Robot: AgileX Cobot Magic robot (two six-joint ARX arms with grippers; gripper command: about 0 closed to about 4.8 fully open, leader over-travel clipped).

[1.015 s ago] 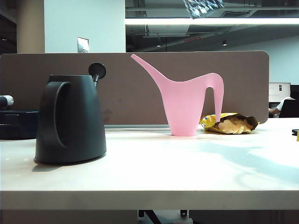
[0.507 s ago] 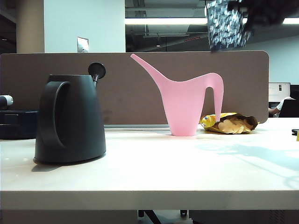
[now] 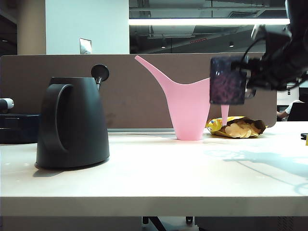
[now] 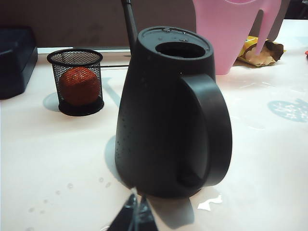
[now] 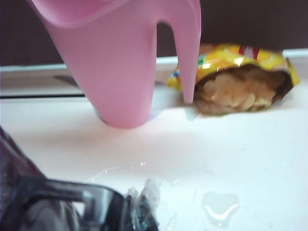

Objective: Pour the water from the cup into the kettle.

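The matte black kettle (image 3: 72, 120) stands upright on the left of the white table (image 3: 159, 178), its top opening uncovered (image 4: 180, 49). The dimpled dark purplish cup (image 3: 227, 81) hangs upright in the air on the right, in front of the pink watering can's handle. My right gripper (image 3: 249, 79) is shut on the cup's thin handle (image 5: 72, 196), with the cup body (image 5: 17, 192) beside its fingertips (image 5: 149, 204). My left gripper (image 4: 136, 217) hovers above the table, back from the kettle (image 4: 168, 110), shut and holding nothing. It does not show in the exterior view.
A pink long-spouted watering can (image 3: 190, 108) stands behind the table's middle, an open yellow chip bag (image 3: 238, 127) to its right. A black mesh cup holding a red ball (image 4: 76, 82) and a dark box (image 4: 17, 57) sit beyond the kettle. Water puddles (image 5: 219, 207) lie under the right gripper.
The right arm has brought the cup down from the top edge of the exterior view and turned it upright; it now hangs level with the watering can's handle. Kettle and left gripper have not moved.
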